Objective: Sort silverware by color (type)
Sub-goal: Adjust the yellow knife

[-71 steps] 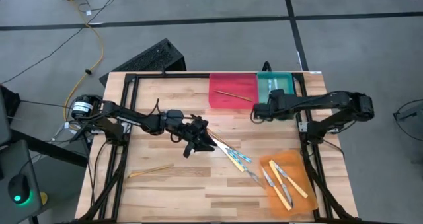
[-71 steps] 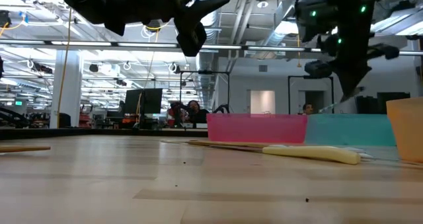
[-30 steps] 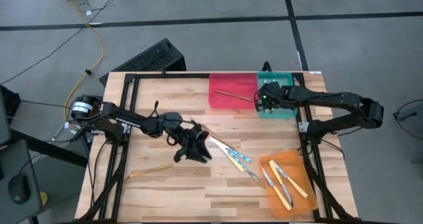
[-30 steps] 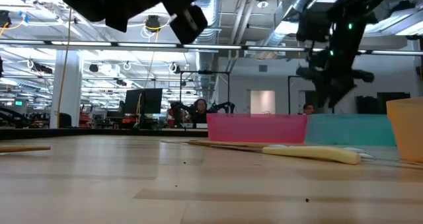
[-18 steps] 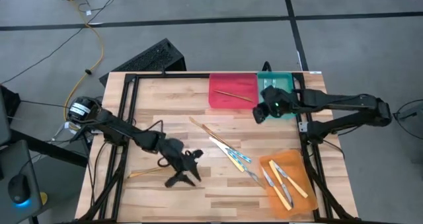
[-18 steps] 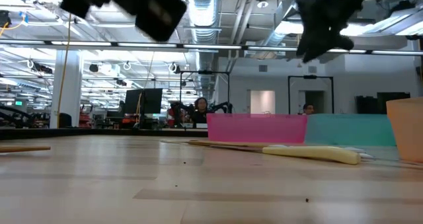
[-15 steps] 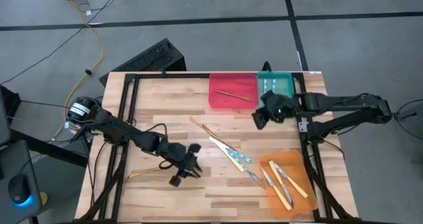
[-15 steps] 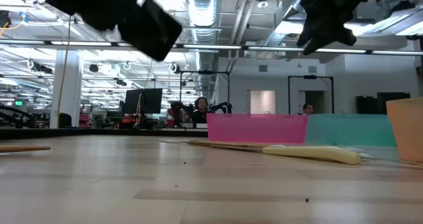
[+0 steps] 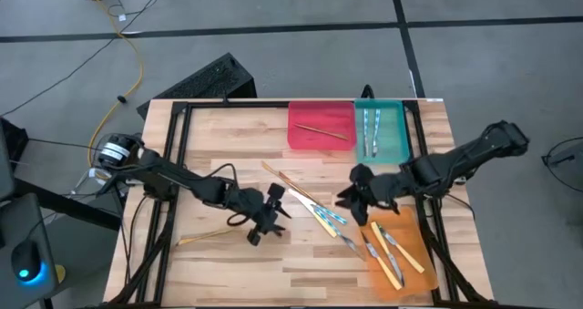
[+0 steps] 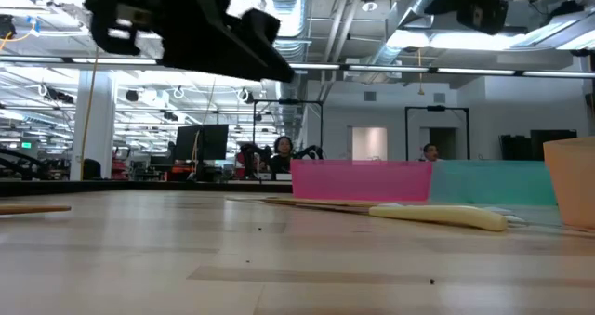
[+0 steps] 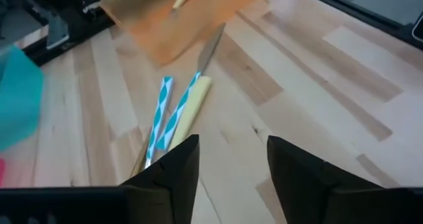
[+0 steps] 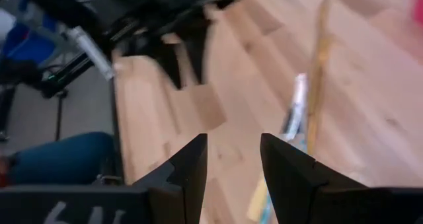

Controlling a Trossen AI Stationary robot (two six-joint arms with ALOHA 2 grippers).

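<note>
Right now your choice turns on the loose cluster at centre frame in the high view: a yellow-handled knife (image 9: 316, 216), two blue-striped pieces (image 9: 333, 217) and a tan stick (image 9: 284, 183), all lying on a diagonal from upper left to lower right on the table (image 9: 219, 145).

The right gripper (image 9: 351, 194) hangs just right of that cluster, at its upper-right flank; the left gripper (image 9: 264, 220) sits just left of it. Both are close, but the right one looks nearer to the blue pieces. You would need jaws set across that diagonal.

Both wrist views show their fingers spread apart with nothing between them. The left wrist view gives what the overhead cannot: the blue-striped pieces (image 11: 165, 115) lie touching the yellow handle (image 11: 188, 108), so separating them may be fiddly.

Another tan stick (image 9: 208, 237) lies alone at lower left, nearer the left gripper. The low view shows the knife (image 10: 437, 216) and a tan stick before the red tray (image 10: 361, 180).
</note>
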